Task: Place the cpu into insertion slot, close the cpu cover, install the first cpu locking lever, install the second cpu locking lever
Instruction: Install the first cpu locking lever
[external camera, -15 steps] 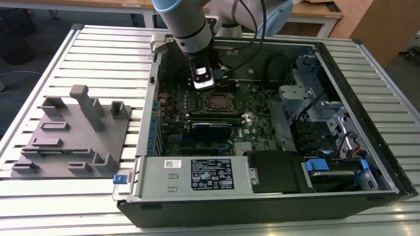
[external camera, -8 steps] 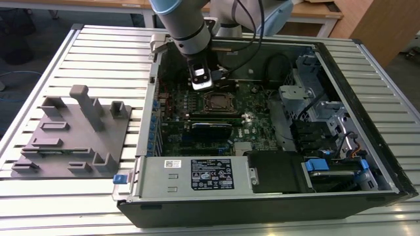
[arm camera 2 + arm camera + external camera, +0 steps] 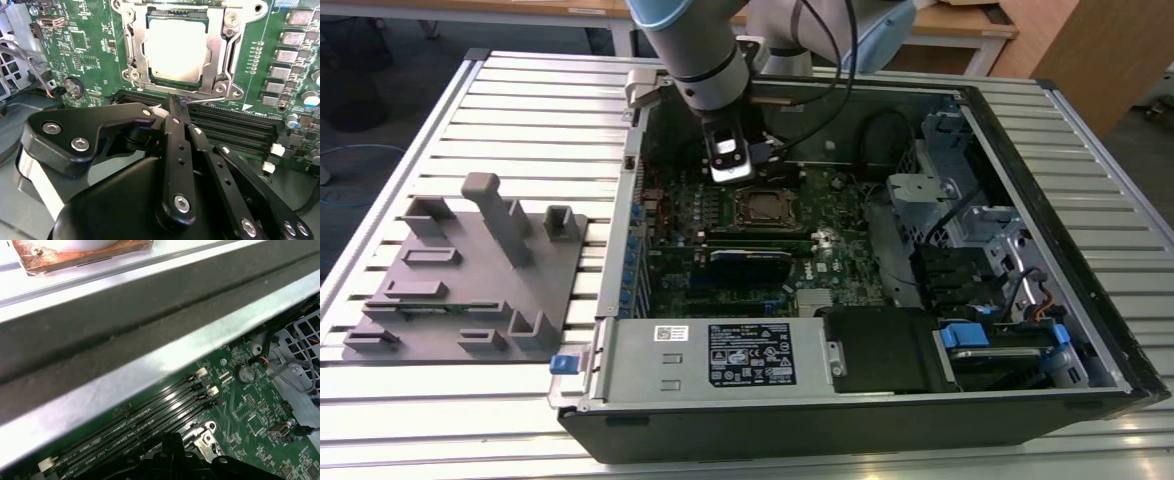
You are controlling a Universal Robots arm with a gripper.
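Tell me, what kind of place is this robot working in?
Likely a robotics lab or test workshop: a robot arm reaches into an opened desktop computer case lying on a slatted metal workbench, with a grey fixture block beside it and wooden desks behind.

Robotics lab or workshop (more test bench than office), slatted aluminium table [image 3: 520, 100], industrial robot arm [image 3: 700, 60] with its gripper [image 3: 178, 102] inside an opened computer case [image 3: 854, 435], grey fixture block [image 3: 467, 270] near the table's edge, wooden desks [image 3: 961, 25] behind.
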